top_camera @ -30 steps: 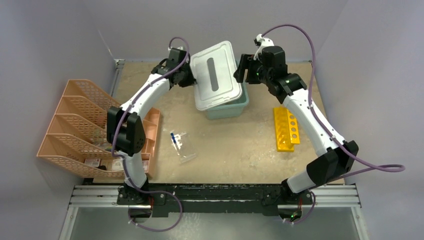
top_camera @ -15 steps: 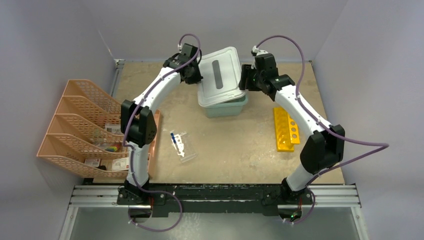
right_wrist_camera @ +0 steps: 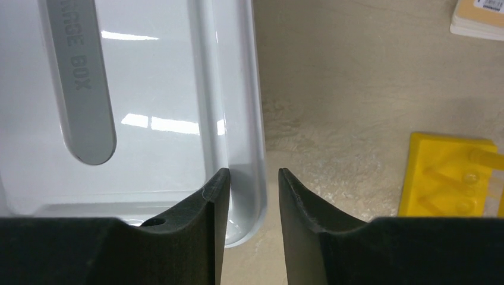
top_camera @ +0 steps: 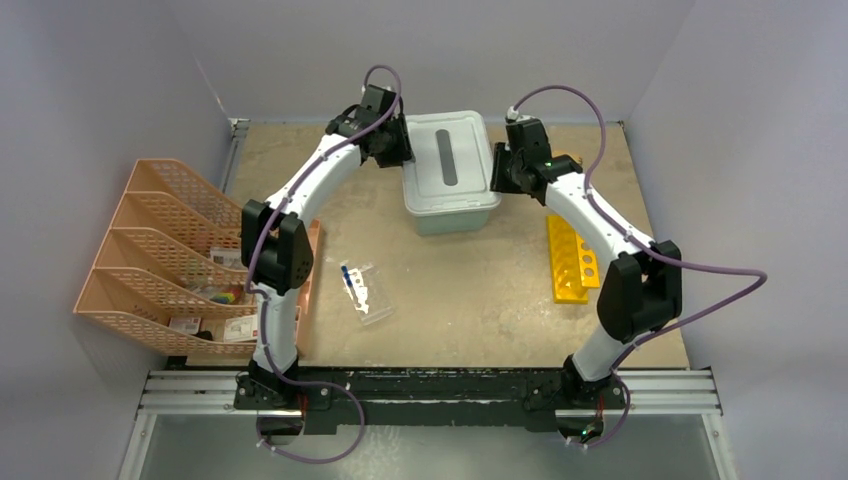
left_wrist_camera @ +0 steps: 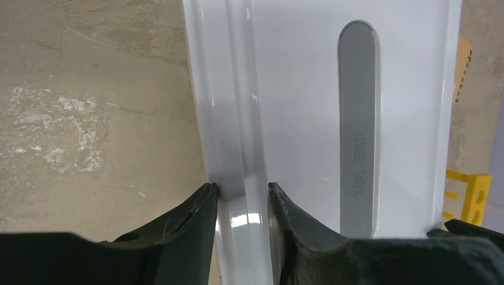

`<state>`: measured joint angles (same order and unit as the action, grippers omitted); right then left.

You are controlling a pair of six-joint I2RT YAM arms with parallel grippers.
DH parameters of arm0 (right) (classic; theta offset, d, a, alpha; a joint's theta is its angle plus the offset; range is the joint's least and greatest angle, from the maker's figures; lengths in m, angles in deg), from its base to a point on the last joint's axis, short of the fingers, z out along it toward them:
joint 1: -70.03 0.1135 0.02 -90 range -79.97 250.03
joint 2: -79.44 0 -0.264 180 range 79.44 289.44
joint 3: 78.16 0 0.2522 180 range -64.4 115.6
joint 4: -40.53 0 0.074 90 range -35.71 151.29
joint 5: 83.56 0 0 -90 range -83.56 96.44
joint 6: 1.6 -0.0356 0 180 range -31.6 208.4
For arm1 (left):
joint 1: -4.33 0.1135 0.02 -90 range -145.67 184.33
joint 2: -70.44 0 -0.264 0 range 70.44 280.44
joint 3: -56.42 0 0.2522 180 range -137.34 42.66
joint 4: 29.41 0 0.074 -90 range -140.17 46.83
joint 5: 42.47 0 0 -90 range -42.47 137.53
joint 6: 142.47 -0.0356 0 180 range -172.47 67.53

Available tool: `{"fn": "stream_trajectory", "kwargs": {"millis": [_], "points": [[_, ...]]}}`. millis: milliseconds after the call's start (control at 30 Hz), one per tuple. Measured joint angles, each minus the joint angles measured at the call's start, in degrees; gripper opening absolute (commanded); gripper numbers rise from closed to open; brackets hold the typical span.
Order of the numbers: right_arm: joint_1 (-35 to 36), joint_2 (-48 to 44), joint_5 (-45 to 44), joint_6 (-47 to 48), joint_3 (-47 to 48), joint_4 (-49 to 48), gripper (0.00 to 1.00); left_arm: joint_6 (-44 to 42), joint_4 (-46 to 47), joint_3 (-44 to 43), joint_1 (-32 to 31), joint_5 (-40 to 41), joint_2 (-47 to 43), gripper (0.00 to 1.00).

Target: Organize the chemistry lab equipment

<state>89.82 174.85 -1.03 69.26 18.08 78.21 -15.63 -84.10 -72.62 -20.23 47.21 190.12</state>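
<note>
A white lid [top_camera: 448, 160] with a grey handle lies flat on the pale green storage box [top_camera: 455, 217] at the back middle. My left gripper [top_camera: 400, 150] is opening at the lid's left rim; in the left wrist view [left_wrist_camera: 242, 193] both fingers straddle that rim of the lid [left_wrist_camera: 297, 89]. My right gripper [top_camera: 497, 165] straddles the lid's right rim [right_wrist_camera: 243, 119]. In the right wrist view [right_wrist_camera: 254, 178] its outer finger stands clear of the rim. A clear packet with blue-capped tubes [top_camera: 362, 292] lies on the table in front. The other lab items are hidden.
Peach organizer trays [top_camera: 150, 250] stand at the left edge with small items inside. A yellow tube rack [top_camera: 572, 257] lies at the right and shows in the right wrist view [right_wrist_camera: 446, 178]. A small notebook [right_wrist_camera: 478, 15] lies beyond it.
The tilted lid has come down. It now lies level on the box. The right arm has come down to the lid.
</note>
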Motion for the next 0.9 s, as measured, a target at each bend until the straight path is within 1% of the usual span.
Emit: {"fn": "stream_trajectory", "kwargs": {"millis": [100,200,400,567,667,700,767,900], "points": [[0.00,0.20,-0.87,-0.98,-0.46,0.26,0.32,0.02,0.74,0.04,0.04,-1.27,0.00,0.39],[0.02,0.66,-1.44,-1.86,-0.50,0.37,0.30,0.02,3.10,1.22,0.11,-1.99,-0.13,0.39],[0.02,1.38,-1.84,-2.78,-0.31,0.42,0.26,0.04,6.75,4.02,0.76,-0.50,-0.74,0.39],[0.02,1.40,-1.70,-2.97,-0.52,0.02,0.25,1.20,7.43,5.92,0.83,2.99,-0.68,0.33],[0.00,1.38,-1.42,-2.86,-0.76,-0.70,0.26,1.81,7.65,5.95,0.52,3.96,-0.42,0.26],[0.00,1.38,-1.33,-2.71,-0.76,-0.81,0.26,2.05,7.72,5.90,0.46,4.09,-0.22,0.25],[-0.07,1.38,-0.76,-2.25,-0.76,-1.05,0.28,2.54,7.32,4.96,0.39,4.52,0.37,0.27],[-0.20,1.40,0.02,-1.14,-0.15,-0.61,0.36,2.38,5.53,2.12,0.42,5.16,1.79,0.38]]}}
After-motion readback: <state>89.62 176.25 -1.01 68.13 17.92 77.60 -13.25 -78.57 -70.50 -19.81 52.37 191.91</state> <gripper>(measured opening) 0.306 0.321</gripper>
